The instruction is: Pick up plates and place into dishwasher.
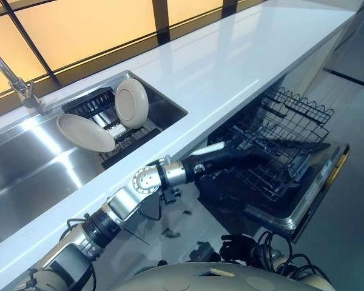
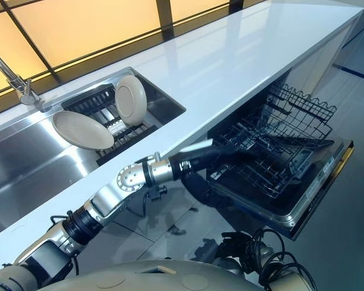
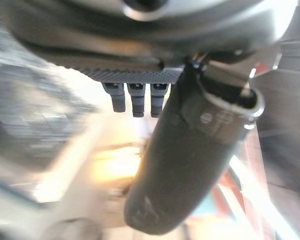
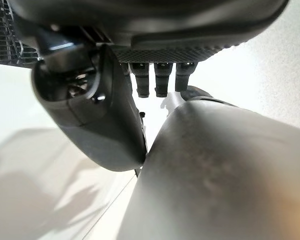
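White countertop (image 1: 242, 57) runs from your 8 o'clock up to 1 o'clock, with a steel sink (image 1: 30, 160) set into it at 10 o'clock and a tap (image 1: 15, 82) beyond it. You have two beige plates in the sink's dark rack (image 1: 118, 130): one plate (image 1: 131, 102) stands on edge, the other plate (image 1: 85, 133) leans tilted just beside it at its 8 o'clock. Your left hand (image 1: 230, 156) reaches toward 3 o'clock over the wire basket (image 1: 279, 139) of the open dishwasher (image 1: 303, 200), fingers stretched out, holding nothing. Your right hand (image 4: 97, 112) shows close to the robot's body; I cannot tell how its fingers are set.
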